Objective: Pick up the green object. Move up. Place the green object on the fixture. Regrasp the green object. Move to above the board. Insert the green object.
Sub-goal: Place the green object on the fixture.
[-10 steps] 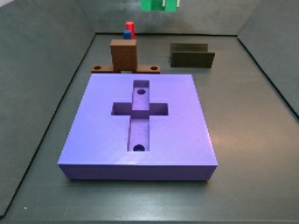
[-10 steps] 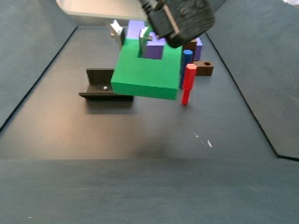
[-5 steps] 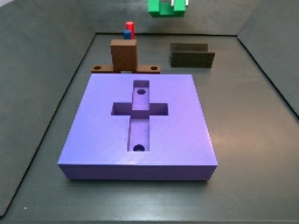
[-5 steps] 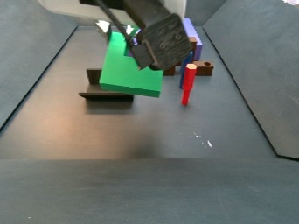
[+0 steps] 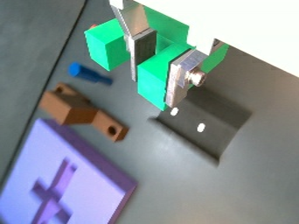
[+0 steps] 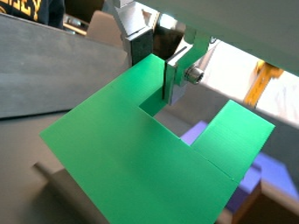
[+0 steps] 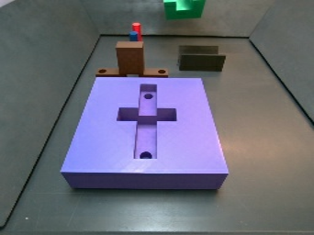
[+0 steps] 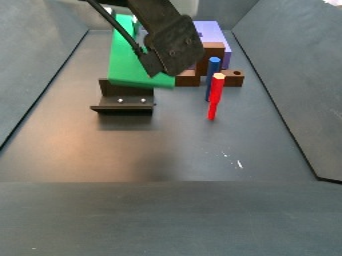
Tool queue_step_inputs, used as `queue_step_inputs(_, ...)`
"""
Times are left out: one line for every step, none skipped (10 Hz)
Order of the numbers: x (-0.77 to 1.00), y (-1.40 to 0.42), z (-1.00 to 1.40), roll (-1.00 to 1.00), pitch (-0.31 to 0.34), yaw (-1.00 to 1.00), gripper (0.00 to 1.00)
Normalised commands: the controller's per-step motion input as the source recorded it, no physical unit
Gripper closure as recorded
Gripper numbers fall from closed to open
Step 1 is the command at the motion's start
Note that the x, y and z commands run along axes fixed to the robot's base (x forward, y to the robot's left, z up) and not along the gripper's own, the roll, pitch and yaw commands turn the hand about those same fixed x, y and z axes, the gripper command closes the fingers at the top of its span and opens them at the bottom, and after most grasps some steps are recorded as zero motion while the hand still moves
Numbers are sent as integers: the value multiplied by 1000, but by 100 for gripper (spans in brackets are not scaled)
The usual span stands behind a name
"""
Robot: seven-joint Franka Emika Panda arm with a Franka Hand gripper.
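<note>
1. My side view from the board's (image 7: 147, 128) near end looks high down the floor toward the fixture (image 7: 201, 59) at the far wall.
2. My opposite side view sits lower, behind the fixture (image 8: 123, 101).
3. Both wrist views look close past the hand (image 5: 156, 63) at the green object (image 6: 152, 157).

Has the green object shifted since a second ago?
Yes. In a side view the green object, held by the pincer, has moved toward the fixture.

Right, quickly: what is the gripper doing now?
Gripper: shut on the green object, held in the air above the fixture.
</note>
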Motion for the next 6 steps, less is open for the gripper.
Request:
queue_step_inputs(857, -209, 0, -394, 469, 66, 100)
queue_step_inputs(903, -211, -106, -177, 466, 20, 100)
queue_step_inputs(971, -214, -226, -57, 380, 0, 100)
queue_step_inputs(994, -166, -194, -109, 343, 0, 100)
queue_step_inputs(537, -94, -134, -80, 246, -23, 100)
queue_step_inputs(0, 40, -3, -20, 0, 0, 100)
